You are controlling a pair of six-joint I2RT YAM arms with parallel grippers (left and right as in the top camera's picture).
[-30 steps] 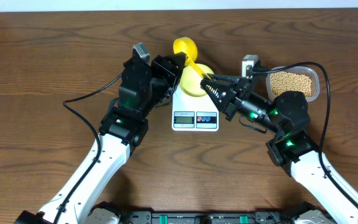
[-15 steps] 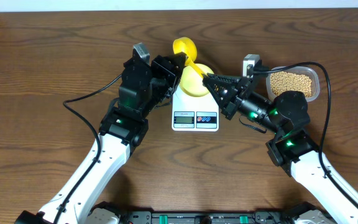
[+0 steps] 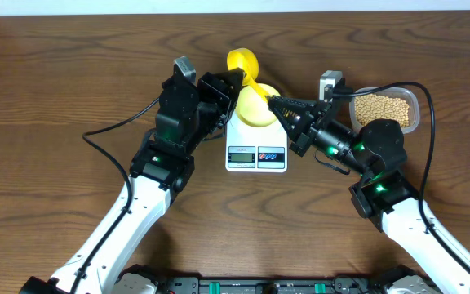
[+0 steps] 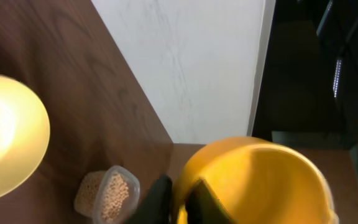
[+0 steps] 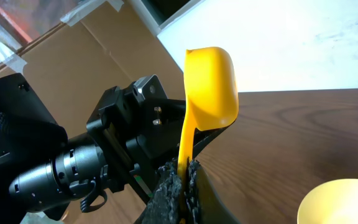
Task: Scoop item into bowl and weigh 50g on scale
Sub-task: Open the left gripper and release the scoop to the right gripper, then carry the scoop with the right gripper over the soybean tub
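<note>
Handover stage by the look of it: your right gripper (image 5: pixel 183 173) is clamped tight on the handle of the yellow scoop (image 5: pixel 211 81), cup end up. Your left gripper (image 4: pixel 180 202) has a finger on either side of the scoop's neck, but I can't tell if it's squeezing or slack. Next the left needs to let go and back off, then you swing the scoop right to the clear tub (image 3: pixel 415 104) holding the beans (image 3: pixel 380 108). The bowl (image 3: pixel 258 113) sits on the scale (image 3: pixel 256 157) right underneath, no beans visible in it. Mind that, plus the black cable (image 3: pixel 398 83) arcing over the tub
</note>
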